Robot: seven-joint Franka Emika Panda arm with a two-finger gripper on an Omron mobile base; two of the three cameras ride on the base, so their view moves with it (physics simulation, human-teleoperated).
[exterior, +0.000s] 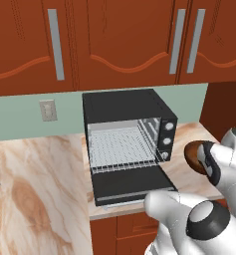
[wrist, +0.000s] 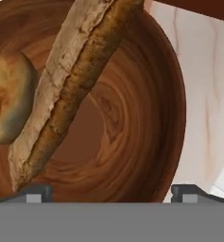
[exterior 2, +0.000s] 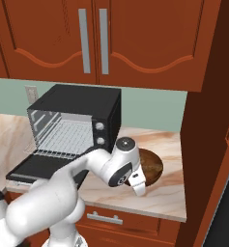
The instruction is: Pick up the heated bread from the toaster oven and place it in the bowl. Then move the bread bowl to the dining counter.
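Observation:
The black toaster oven (exterior: 127,130) (exterior 2: 77,120) stands on the marble worktop with its door dropped down and its wire rack (exterior: 120,145) bare. Right of it sits the dark-brown wooden bowl (exterior 2: 152,166) (exterior: 191,155) (wrist: 132,132). Inside, the golden bun (wrist: 7,104) lies at the left, beside the long baguette lying (wrist: 71,80) across the bowl. My gripper (wrist: 112,194) (exterior 2: 138,185) hangs close over the bowl, open, its fingertips (wrist: 35,193) spread wide with nothing held. The arm hides part of the bowl in both base views.
Reddish wall cabinets (exterior: 119,40) hang above the oven. A tall wooden panel (exterior 2: 207,144) closes the worktop on the right, just past the bowl. The oven's lowered door (exterior: 132,184) ends just short of the counter's front edge. Bare marble (exterior: 35,189) stretches to the oven's left.

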